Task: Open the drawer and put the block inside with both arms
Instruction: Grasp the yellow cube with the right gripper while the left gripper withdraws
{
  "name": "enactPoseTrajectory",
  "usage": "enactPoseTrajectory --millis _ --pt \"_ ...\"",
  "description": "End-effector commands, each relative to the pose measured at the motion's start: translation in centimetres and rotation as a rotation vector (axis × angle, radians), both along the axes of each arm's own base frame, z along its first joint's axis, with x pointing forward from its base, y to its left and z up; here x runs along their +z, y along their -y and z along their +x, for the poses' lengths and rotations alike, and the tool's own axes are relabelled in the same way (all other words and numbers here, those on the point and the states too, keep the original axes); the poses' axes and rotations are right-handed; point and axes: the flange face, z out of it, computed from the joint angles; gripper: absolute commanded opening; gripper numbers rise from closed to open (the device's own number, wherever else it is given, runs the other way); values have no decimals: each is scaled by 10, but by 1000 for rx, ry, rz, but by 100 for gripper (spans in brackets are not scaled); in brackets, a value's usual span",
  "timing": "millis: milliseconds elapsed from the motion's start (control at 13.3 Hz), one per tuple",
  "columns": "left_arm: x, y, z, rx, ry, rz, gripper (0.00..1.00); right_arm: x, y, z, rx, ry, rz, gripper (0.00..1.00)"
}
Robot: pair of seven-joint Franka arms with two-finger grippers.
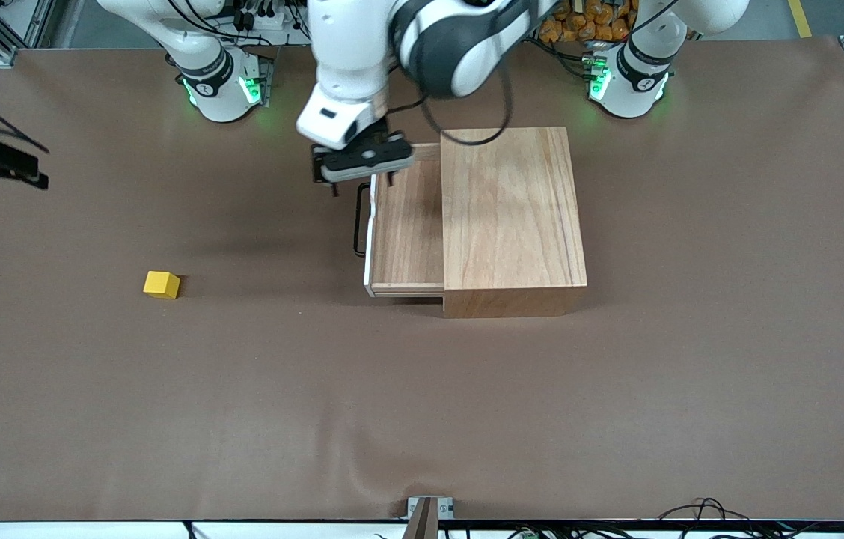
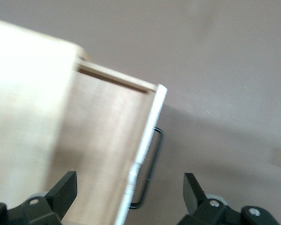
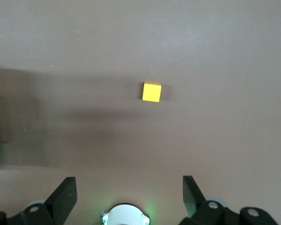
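The drawer [image 1: 407, 224] stands partly pulled out of the wooden box [image 1: 512, 209] toward the right arm's end of the table, and nothing lies in it. Its white front panel [image 2: 147, 136] carries a black wire handle [image 1: 358, 221]. My left gripper [image 1: 361, 182] hangs open over the panel's end nearest the bases. The panel and handle [image 2: 152, 168] pass under the gap of the left gripper [image 2: 130, 183], which holds nothing. The yellow block [image 1: 161, 284] lies on the table toward the right arm's end. My right gripper [image 3: 130, 187] is open and empty high above the table, with the block [image 3: 151, 92] below it.
A brown cover [image 1: 422, 404] spreads over the whole table. The two green-lit bases [image 1: 224, 86] [image 1: 628, 82] stand along the edge farthest from the front camera. Cables and a metal bracket [image 1: 429, 513] sit at the edge nearest it.
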Motion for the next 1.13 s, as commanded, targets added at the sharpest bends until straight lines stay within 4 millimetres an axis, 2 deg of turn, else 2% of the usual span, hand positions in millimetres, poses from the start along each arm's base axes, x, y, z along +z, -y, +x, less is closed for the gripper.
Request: enactPoseTrajectory --millis 0,75,225,300,375,526,676,751,826,901,1051 --pt "43 -82 18 -67 -28 41 100 -37 13 18 9 -68 -22 100" --pt "59 -116 26 -76 -29 39 100 -60 14 27 10 -94 -29 100" --pt "81 -173 30 -117 -59 61 100 -115 13 44 10 -133 -28 100" --pt "90 -208 36 -141 -68 70 100 -142 15 48 9 -126 -29 100" --pt "98 -238 41 -161 -83 80 100 -174 23 49 1 -102 -29 100" --pt "116 -285 45 -198 -126 100 100 -236 25 45 4 -77 -31 100" --pt "130 -342 57 -234 -138 103 100 -302 37 39 -21 -66 -23 100" --pt "137 -367 60 -249 -130 98 100 -328 38 38 -24 -69 -22 100" --pt "138 -396 64 -261 -133 97 100 -349 42 37 -37 -80 -17 100" --pt "142 -426 66 -278 -130 93 100 -361 49 34 -76 -93 12 100" --pt "146 -475 70 -231 -126 87 100 -373 42 31 -103 -101 52 100"
